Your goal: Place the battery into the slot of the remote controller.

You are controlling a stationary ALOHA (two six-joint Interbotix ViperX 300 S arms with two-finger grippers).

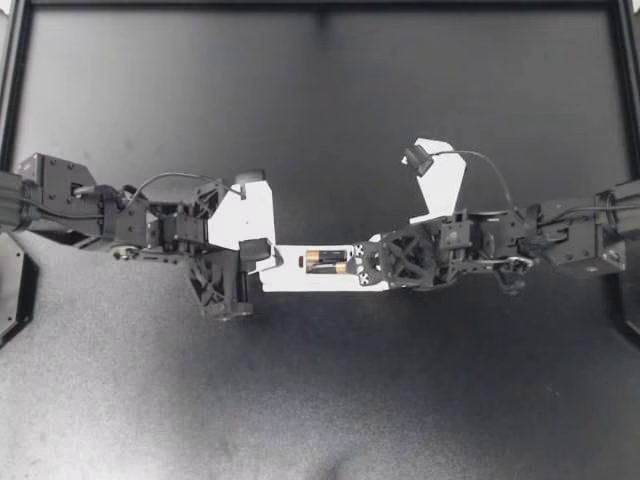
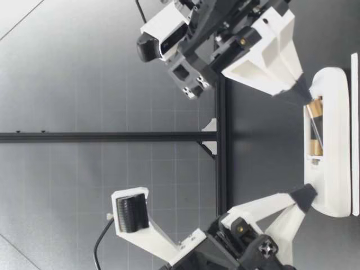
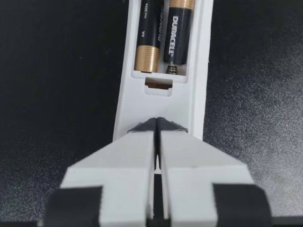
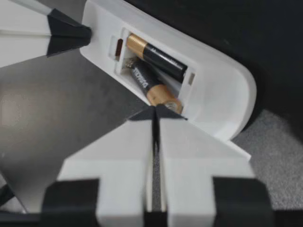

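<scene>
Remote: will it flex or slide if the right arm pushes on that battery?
Probably no flex: the remote looks like a hard plastic shell lying flat on the table. It looks light, so it could slide, though my left gripper, fingers shut, seems to pin its end.

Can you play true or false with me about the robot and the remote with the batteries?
1. Two batteries lie in the slot of the remote. True.
2. My left gripper is wide open. False: its fingers are closed together, with the tips on the remote's body.
3. The closed tips of my right gripper sit at the gold end of one battery. True.
4. The remote is black. False: it is white.
5. One battery lies loose beside the remote. False: both are inside the slot.
</scene>
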